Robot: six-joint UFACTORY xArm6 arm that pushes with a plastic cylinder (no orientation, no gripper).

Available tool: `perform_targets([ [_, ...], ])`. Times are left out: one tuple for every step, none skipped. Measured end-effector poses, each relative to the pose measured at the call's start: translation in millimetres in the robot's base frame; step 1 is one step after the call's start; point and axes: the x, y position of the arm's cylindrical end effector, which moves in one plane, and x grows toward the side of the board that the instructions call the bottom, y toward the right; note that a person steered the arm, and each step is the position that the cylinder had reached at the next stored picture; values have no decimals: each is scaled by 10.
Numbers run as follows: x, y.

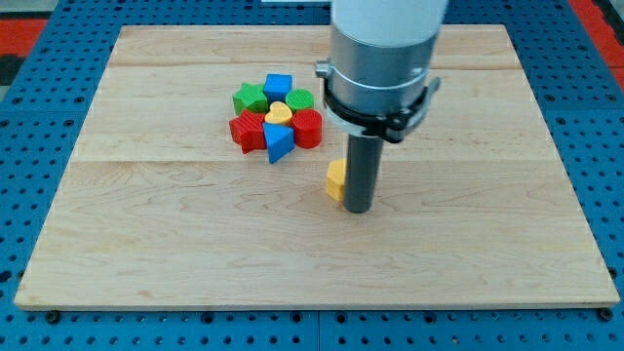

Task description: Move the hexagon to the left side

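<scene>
A yellow block (335,180), partly hidden by the rod so its hexagon shape is hard to make out, lies near the board's middle. My tip (359,209) rests on the board just to the right of it and seems to touch it. To the upper left is a tight cluster: a blue cube (279,86), a green block (249,98), another green block (300,99), a yellow heart (279,113), a red block (248,131), a red block (307,128) and a blue triangular block (278,142).
The wooden board (146,244) lies on a blue pegboard table (39,146). The arm's wide grey body (380,49) hangs over the upper middle of the board and hides what lies behind it.
</scene>
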Motion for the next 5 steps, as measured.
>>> perform_targets([
  [-87,313],
  [-87,624],
  [-121,674],
  [-270,684],
  [-306,642],
])
